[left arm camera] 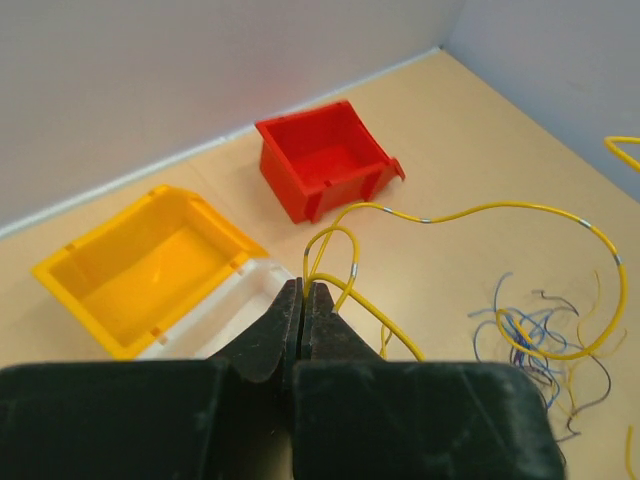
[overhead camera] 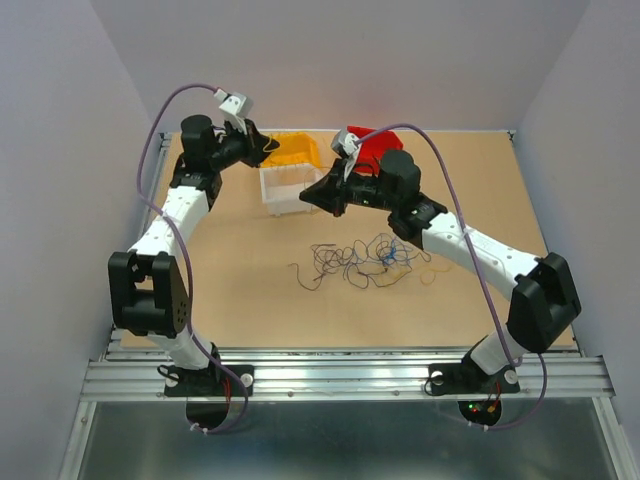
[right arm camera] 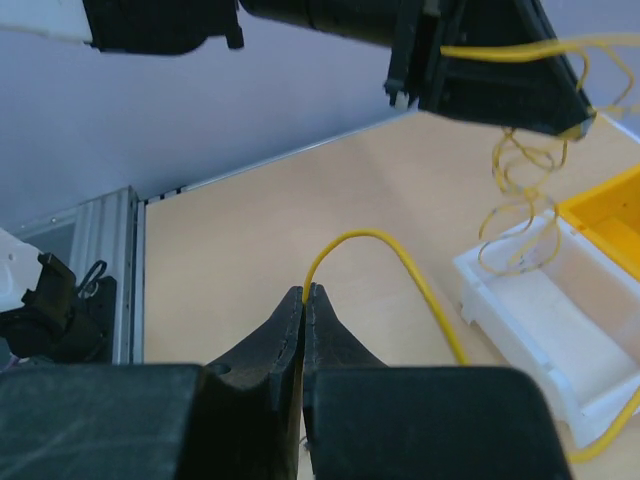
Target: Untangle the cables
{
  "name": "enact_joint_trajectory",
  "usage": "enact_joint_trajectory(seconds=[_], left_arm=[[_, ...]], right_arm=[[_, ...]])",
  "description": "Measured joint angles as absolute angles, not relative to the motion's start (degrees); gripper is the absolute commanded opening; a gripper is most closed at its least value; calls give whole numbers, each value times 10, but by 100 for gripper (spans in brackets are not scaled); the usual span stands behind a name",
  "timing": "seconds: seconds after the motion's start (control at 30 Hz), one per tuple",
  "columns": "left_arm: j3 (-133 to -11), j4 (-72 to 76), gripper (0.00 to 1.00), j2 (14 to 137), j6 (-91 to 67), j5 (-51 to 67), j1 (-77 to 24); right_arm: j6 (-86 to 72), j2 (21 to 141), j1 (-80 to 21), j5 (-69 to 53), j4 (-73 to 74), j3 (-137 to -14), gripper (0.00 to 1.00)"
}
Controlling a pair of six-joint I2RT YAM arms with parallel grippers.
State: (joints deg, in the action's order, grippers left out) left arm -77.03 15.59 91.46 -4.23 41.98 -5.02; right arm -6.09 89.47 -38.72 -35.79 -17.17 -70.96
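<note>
A tangle of thin blue, dark and yellow cables (overhead camera: pixel 365 260) lies on the table's middle; it also shows in the left wrist view (left arm camera: pixel 540 335). My left gripper (left arm camera: pixel 303 290) is shut on a yellow cable (left arm camera: pixel 500 210) that arcs out to the right over the table. It hangs above the bins (overhead camera: pixel 262 150). My right gripper (right arm camera: pixel 307 293) is shut on a yellow cable (right arm camera: pixel 385 245) that loops up and then down to the right. It is by the white bin (overhead camera: pixel 310 197). Curly yellow wire (right arm camera: pixel 520 200) hangs from the left gripper (right arm camera: pixel 490 80) into the white bin.
A white bin (overhead camera: pixel 285 188), a yellow bin (overhead camera: pixel 292 150) and a red bin (overhead camera: pixel 370 150) stand at the back of the table. They also show in the left wrist view: white (left arm camera: pixel 215 315), yellow (left arm camera: pixel 140 270), red (left arm camera: pixel 325 160). Walls close the sides.
</note>
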Motion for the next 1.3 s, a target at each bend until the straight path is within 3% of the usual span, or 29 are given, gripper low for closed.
enact_joint_trajectory(seconds=[0.47, 0.8, 1.3], left_arm=[[-690, 242, 0, 956, -2, 402, -81], [-712, 203, 0, 1060, 36, 354, -90], [-742, 173, 0, 1063, 75, 302, -105]], right_arm=[[-134, 953, -375, -368, -190, -715, 1], [-145, 1106, -328, -376, -202, -817, 1], [-110, 1215, -318, -311, -211, -948, 1]])
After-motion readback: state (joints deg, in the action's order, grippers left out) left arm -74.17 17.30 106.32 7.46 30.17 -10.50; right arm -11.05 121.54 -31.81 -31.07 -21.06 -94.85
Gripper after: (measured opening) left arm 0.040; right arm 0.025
